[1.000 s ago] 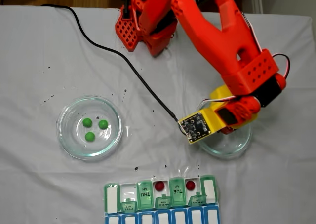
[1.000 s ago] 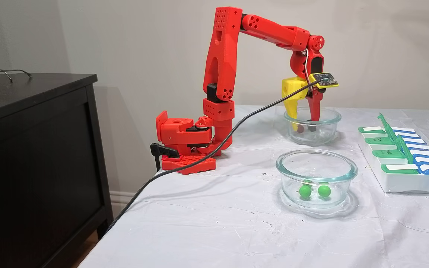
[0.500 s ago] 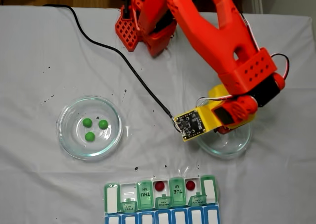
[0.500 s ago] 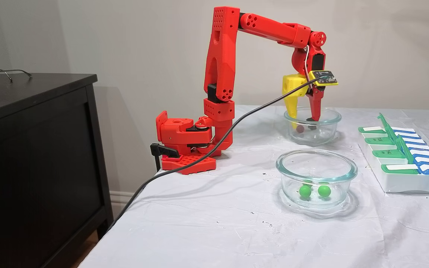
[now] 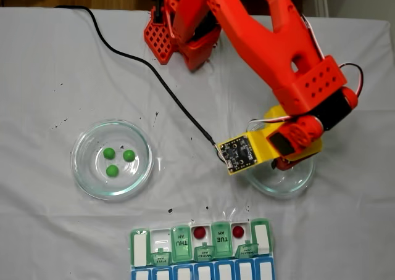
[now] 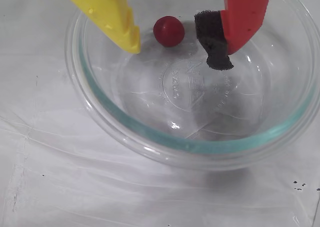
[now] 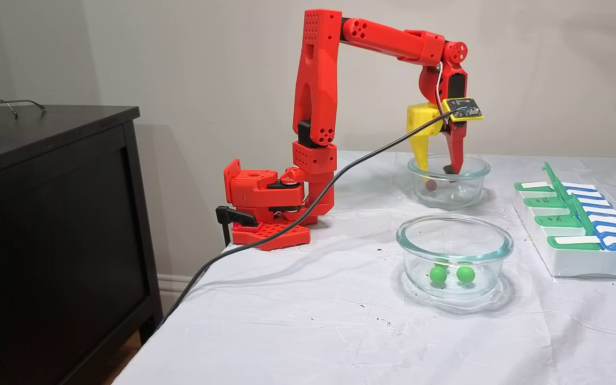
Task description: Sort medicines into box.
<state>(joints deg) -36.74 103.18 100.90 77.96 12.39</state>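
1. Currently the gripper hangs over a clear glass dish, jaws spread apart, nothing between them; yellow finger on the left of the wrist view, red finger with a black foam pad on the right.
2. One dark red pill lies loose on the dish floor, between the two fingers, nearer the yellow one, touching neither.
3. Side fixed view: gripper tips sit about at rim height of the far dish; the red pill shows through the glass below them.
4. Top fixed view: wrist and a yellow camera mount cover most of that dish, right of centre.
5. Second glass dish on the left holds three green pills; side view shows two of them in the near dish.
6. Pill organizer at the bottom edge, green lids flipped open; two red pills in its compartments, one between the THU and TUE lids, one right of TUE.
7. Organizer at far right in the side view, well apart from the gripper.
8. Black cable runs across the white table cover to the camera mount.
9. Small black specks scattered near the left dish.
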